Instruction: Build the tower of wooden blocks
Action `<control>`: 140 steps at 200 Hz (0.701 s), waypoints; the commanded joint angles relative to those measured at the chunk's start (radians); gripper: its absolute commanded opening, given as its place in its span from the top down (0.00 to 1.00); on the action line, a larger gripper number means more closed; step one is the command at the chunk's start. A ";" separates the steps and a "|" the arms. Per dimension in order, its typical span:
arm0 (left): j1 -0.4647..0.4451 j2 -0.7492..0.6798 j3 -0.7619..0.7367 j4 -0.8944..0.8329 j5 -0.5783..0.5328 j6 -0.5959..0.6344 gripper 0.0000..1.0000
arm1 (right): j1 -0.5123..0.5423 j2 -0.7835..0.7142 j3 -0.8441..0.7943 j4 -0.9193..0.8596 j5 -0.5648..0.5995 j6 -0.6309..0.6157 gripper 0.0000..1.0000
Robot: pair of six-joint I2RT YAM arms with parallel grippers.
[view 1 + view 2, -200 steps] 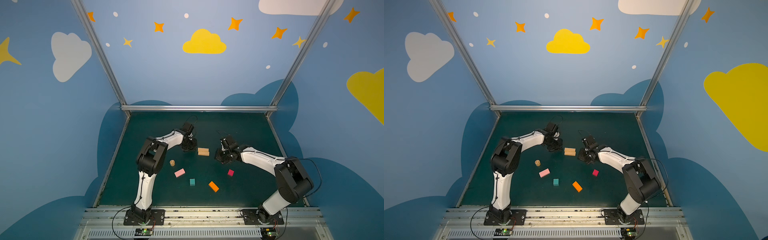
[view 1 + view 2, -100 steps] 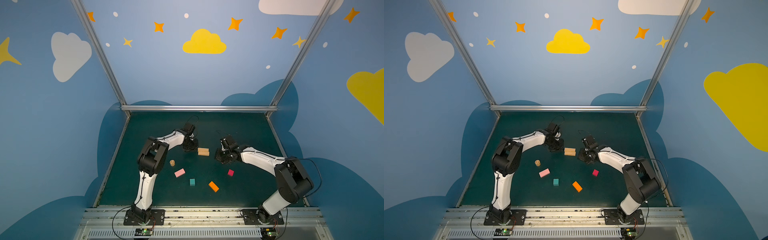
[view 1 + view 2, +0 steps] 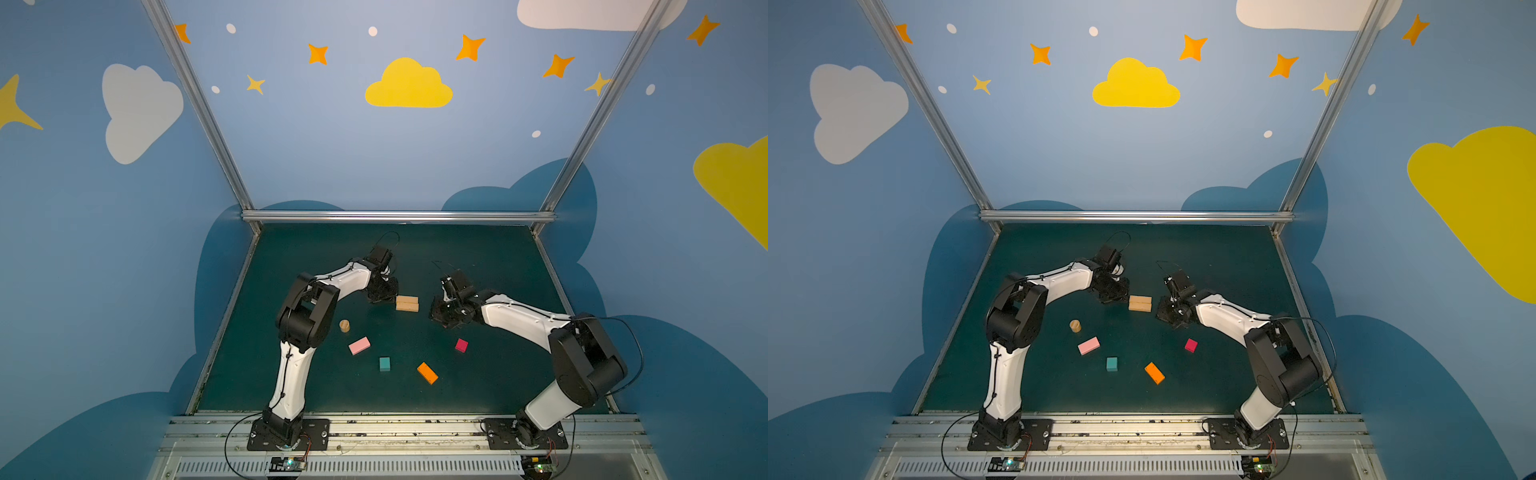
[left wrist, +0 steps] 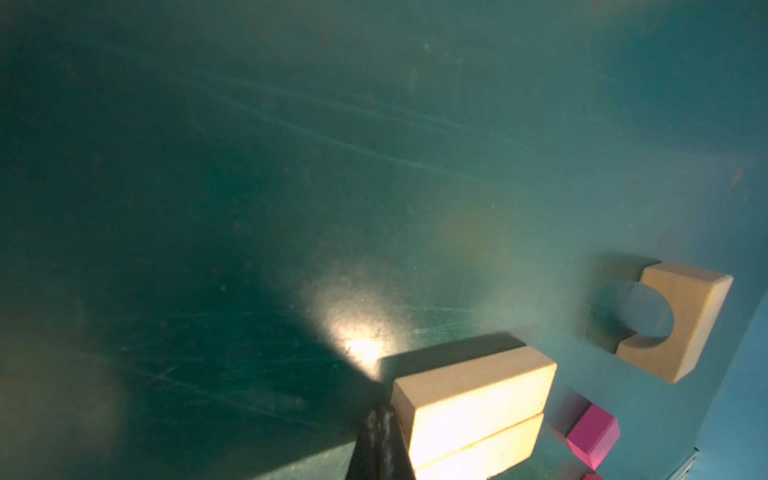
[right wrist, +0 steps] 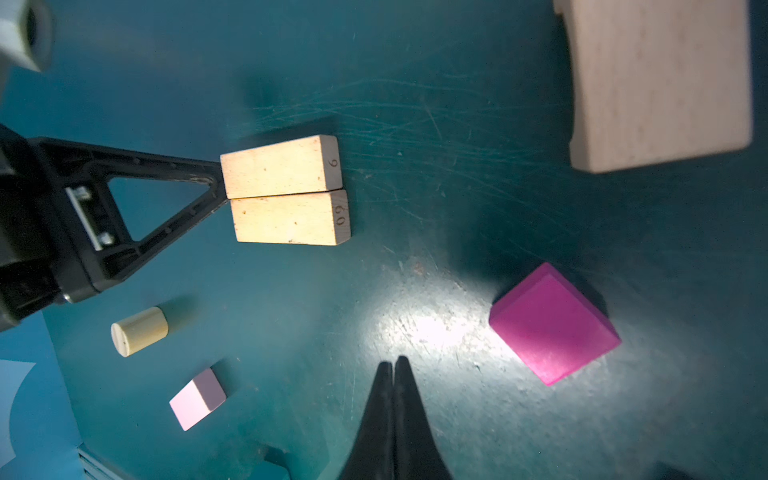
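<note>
Left pincer [image 5: 214,183] pressed together, empty, tip touching one end of two tan oblongs [image 3: 407,306] at their seam. Right pincer [image 5: 392,365] likewise pressed together, empty, above bare worktop [image 3: 478,257] beside one magenta cube [image 5: 552,324]. Oblong pair side by side, touching, mid-worktop between both pincers. Nearer the front of the worktop, well apart: one tan cylinder [image 3: 344,326], one pink oblong [image 3: 359,345], one teal cube [image 3: 384,363], one orange oblong [image 3: 427,372], one red cube [image 3: 461,345], perhaps that same magenta one; cannot tell. One tan arch block [image 4: 681,320] past the pair. Everything in a single layer.
</note>
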 commanded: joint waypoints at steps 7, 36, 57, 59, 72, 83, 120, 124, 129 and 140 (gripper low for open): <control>-0.009 0.034 0.009 -0.036 -0.009 0.004 0.96 | -0.005 -0.019 -0.012 -0.008 0.001 0.008 1.00; -0.009 0.034 0.008 -0.040 -0.016 0.008 0.96 | -0.005 -0.018 -0.013 -0.005 0.001 0.008 1.00; -0.009 0.034 0.009 -0.038 -0.015 0.006 0.96 | -0.005 -0.018 -0.014 -0.005 -0.001 0.008 1.00; -0.009 0.035 0.009 -0.038 -0.017 0.007 0.96 | -0.004 -0.018 -0.014 -0.004 -0.001 0.009 1.00; -0.009 0.034 0.009 -0.041 -0.023 0.008 0.96 | -0.005 -0.018 -0.014 -0.005 -0.002 0.009 1.00; -0.009 0.032 0.009 -0.046 -0.032 0.010 0.96 | -0.005 -0.019 -0.015 -0.005 -0.002 0.008 1.00; -0.005 0.027 0.015 -0.050 -0.044 0.012 0.96 | -0.003 -0.027 -0.019 0.001 -0.006 0.009 1.00; -0.004 0.026 0.015 -0.051 -0.043 0.012 0.96 | -0.003 -0.027 -0.019 0.001 -0.007 0.009 1.00; -0.003 0.024 0.015 -0.053 -0.046 0.012 0.96 | -0.004 -0.027 -0.019 0.003 -0.008 0.010 1.00; 0.000 0.019 0.013 -0.054 -0.052 0.012 0.96 | -0.002 -0.027 -0.018 0.007 -0.013 0.012 1.00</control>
